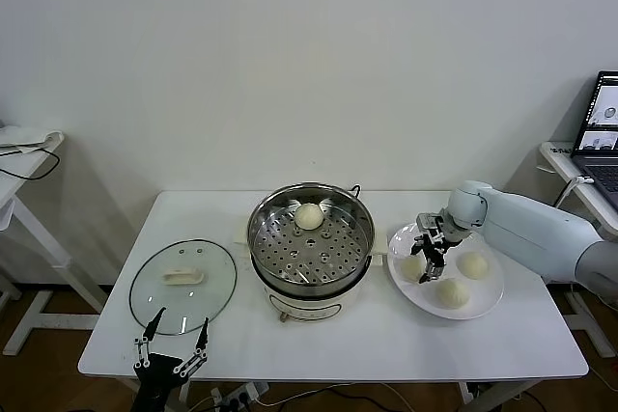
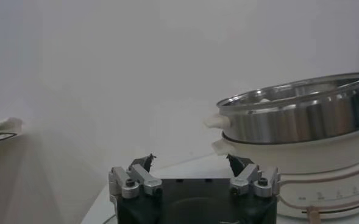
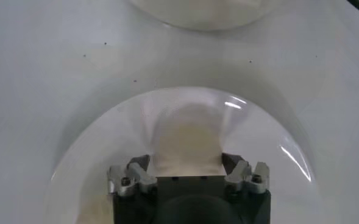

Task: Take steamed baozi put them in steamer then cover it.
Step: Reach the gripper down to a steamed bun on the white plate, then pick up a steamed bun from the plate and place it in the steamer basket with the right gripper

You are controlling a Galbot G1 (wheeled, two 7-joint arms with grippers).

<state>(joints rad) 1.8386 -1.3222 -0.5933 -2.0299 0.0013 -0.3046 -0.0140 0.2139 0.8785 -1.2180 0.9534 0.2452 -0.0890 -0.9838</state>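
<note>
One baozi (image 1: 308,216) sits on the perforated tray at the back of the steamer (image 1: 311,240), centre frame. Three more lie on the plate (image 1: 488,304) at right, where the right gripper (image 1: 426,264) closes its fingers on the leftmost bun (image 1: 413,266). The cover (image 1: 183,285) rests on the counter (image 1: 386,344) at lower left, the left gripper (image 1: 172,343) just below it, fingers wide.

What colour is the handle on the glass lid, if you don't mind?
Cream-white, on the clear glass lid; it shows best in the head view.
</note>
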